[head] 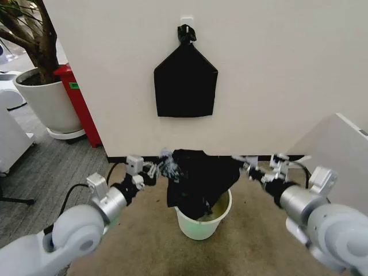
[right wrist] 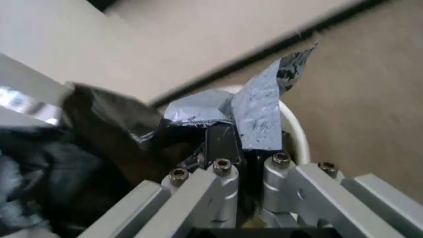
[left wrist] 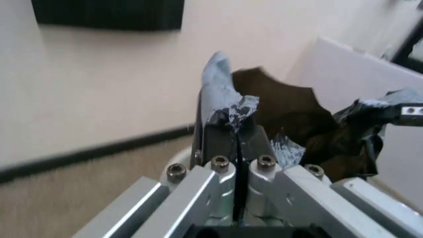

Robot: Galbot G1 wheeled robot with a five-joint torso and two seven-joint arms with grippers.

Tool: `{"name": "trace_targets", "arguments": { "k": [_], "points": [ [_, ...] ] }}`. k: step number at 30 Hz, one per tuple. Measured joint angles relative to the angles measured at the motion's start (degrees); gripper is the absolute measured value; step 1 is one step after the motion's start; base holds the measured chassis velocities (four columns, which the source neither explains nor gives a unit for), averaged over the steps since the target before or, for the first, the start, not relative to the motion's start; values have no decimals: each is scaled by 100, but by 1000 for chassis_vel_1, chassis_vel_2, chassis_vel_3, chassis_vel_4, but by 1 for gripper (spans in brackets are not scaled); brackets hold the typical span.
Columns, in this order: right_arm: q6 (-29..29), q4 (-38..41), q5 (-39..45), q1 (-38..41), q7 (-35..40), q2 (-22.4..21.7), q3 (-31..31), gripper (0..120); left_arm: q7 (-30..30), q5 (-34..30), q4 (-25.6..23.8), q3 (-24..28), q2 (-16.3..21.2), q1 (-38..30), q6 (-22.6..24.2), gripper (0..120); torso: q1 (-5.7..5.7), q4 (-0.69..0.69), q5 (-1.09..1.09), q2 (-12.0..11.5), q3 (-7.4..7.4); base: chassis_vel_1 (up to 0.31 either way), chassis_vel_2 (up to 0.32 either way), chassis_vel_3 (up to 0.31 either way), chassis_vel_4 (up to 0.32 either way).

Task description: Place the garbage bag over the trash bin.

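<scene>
From the head view, we hold the garbage bag [head: 195, 178] stretched between the left gripper [head: 154, 168] and the right gripper [head: 248, 167], directly above the trash bin [head: 202, 221] on the carpet. The bag's lower part hangs into the bin's mouth, but the near rim is uncovered. If we pull wider, we judge the thin film could tear or slip free.

In the left wrist view, our left gripper [left wrist: 236, 130] is closed flat on a crumpled edge of the garbage bag [left wrist: 290, 119]; only a small tuft is pinched, so it may pull out.

In the right wrist view, our right gripper [right wrist: 239, 145] is likewise clamped on the garbage bag [right wrist: 258, 109], above the trash bin [right wrist: 294, 134] rim; lowering unevenly could miss the rim.
</scene>
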Motion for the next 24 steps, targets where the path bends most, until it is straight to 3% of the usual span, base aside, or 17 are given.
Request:
{"name": "trace_targets", "arguments": {
  "k": [10,24],
  "points": [
    [-314,3,386,-158,951,238,-59,0,-822,5,-112,187,58,444,732,0,0,1,0,0,0,0,0,0,0],
    [-558,-428,-223,-299,809,627,-254,0,-868,290,859,728,-562,447,827,0,0,1,0,0,1,0,0,0,0]
  ]
}}
